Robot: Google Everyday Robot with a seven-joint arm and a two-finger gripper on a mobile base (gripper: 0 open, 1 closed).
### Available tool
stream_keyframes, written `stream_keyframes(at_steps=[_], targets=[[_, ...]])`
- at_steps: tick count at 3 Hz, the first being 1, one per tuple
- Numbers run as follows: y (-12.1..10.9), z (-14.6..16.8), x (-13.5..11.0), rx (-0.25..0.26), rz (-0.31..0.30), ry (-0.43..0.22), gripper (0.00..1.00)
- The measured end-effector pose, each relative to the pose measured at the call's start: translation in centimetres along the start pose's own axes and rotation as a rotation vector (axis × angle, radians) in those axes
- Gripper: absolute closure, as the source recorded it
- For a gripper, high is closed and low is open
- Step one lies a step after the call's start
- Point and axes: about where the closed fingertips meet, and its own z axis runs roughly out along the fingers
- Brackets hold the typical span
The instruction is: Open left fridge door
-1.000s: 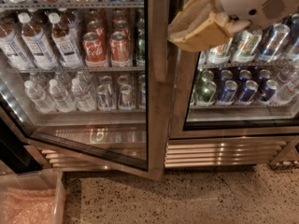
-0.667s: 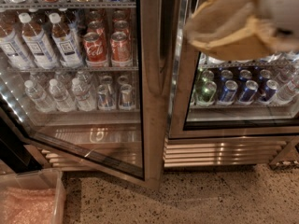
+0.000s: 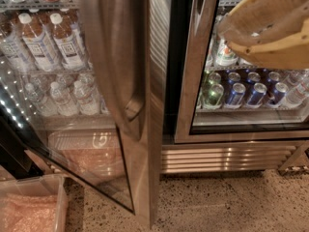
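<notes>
The left fridge door point(image 3: 137, 129) stands swung out toward me, its glass pane point(image 3: 58, 129) angled over the floor and its wide steel edge with a long handle point(image 3: 131, 105) in the middle of the view. Behind the glass are shelves of water bottles point(image 3: 63, 98) and juice bottles point(image 3: 36, 42). The fridge point(image 3: 227, 156) shows its louvred steel grille at the base. The right door point(image 3: 193, 81) is closed over silver-green and blue cans point(image 3: 241, 93). My tan gripper point(image 3: 241, 33) hangs at the top right, in front of the right door and apart from the left door.
A translucent bin point(image 3: 29, 207) with pinkish contents sits on the floor at the bottom left, under the open door's corner. Speckled terrazzo floor point(image 3: 231, 202) lies in front of the grille.
The left door has swung further open, its steel edge moving left and toward me. The gripper has moved right, away from the door edge, toward the top right corner.
</notes>
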Motion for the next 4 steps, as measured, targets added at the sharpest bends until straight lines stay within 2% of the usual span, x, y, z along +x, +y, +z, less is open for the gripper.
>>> stream_keyframes(at_steps=[4], targets=[[0.00,0.00,0.00,0.000,0.000,0.000,0.37]])
